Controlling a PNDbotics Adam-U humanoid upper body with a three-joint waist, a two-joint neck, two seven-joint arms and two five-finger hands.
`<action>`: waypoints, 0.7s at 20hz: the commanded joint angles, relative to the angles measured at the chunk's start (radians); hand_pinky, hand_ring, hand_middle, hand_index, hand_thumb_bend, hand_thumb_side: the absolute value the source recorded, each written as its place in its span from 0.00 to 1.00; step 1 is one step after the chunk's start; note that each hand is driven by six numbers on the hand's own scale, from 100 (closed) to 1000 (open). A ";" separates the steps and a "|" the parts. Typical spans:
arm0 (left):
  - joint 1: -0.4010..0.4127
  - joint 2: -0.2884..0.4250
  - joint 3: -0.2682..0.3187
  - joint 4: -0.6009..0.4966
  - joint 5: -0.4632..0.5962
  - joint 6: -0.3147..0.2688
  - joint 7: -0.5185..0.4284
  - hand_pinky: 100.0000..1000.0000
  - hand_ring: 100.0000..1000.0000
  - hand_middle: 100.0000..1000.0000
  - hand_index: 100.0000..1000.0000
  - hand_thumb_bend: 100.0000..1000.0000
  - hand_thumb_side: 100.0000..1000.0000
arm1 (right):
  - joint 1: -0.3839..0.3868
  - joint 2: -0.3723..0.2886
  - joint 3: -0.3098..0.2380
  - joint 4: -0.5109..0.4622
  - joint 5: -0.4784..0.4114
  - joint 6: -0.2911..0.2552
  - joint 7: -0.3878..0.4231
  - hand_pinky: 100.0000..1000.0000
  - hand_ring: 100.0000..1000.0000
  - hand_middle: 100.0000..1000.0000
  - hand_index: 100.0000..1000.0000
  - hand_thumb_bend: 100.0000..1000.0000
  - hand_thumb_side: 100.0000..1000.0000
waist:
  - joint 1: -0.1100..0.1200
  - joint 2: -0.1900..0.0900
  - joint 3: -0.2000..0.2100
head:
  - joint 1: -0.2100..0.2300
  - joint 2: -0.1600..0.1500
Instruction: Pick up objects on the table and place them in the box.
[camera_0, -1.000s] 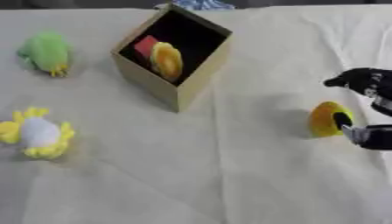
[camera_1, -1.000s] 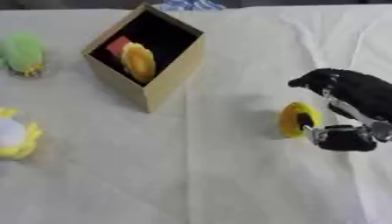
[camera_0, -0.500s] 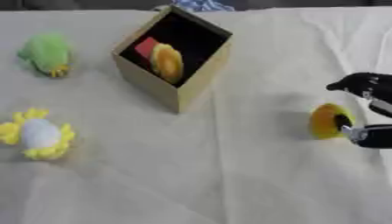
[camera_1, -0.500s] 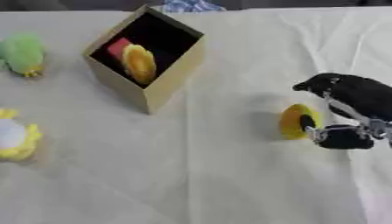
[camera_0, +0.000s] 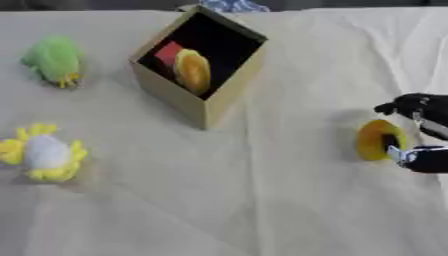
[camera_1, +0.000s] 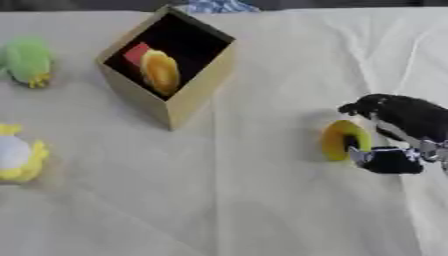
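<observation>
The surface (camera_0: 262, 200) is lying under a cream cloth that is covering it across both views, with creases running down its middle.

The cardboard box (camera_0: 197, 65) is standing at upper centre, tilted so that its open dark interior is facing the camera. Inside it, a yellow-orange disc-shaped object (camera_0: 192, 71) is resting on edge, with a red object (camera_0: 165, 52) showing just behind it.

The right robot hand (camera_1: 398, 132) is entering from the right edge. Its fingers are curling round a round yellow-orange object (camera_1: 342, 140); an upper finger is arching over the object's top and a lower finger is sitting at its lower right side. The object is standing on edge on the cloth, well apart from the box.

A yellow-and-white plush flower toy (camera_0: 42, 152) is lying at the left side of the surface. A green plush toy (camera_0: 52, 59) with small yellow parts is lying at upper left, near the box but apart from it.

A patterned blue-and-white item (camera_0: 229, 5) is showing at the far edge, just behind the box.
</observation>
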 joint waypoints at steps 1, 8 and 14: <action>-0.014 0.017 0.001 -0.020 0.006 -0.001 -0.002 0.68 0.60 0.56 0.73 0.32 0.45 | -0.010 -0.016 0.000 0.009 -0.002 -0.009 0.016 0.89 0.93 0.70 0.87 0.00 0.49 | 0.001 -0.017 0.004 | -0.004 -0.009; -0.014 0.016 0.001 -0.020 0.005 -0.004 -0.001 0.68 0.60 0.56 0.73 0.32 0.44 | -0.020 -0.017 -0.006 -0.008 -0.001 -0.013 0.016 0.85 0.83 0.47 0.64 0.00 0.32 | 0.000 -0.023 0.009 | -0.004 -0.004; -0.013 0.015 0.001 -0.020 0.001 -0.006 -0.003 0.68 0.60 0.56 0.73 0.32 0.44 | -0.028 -0.017 -0.016 -0.041 -0.018 0.005 -0.016 0.82 0.76 0.40 0.56 0.00 0.13 | -0.002 -0.031 0.009 | -0.003 -0.004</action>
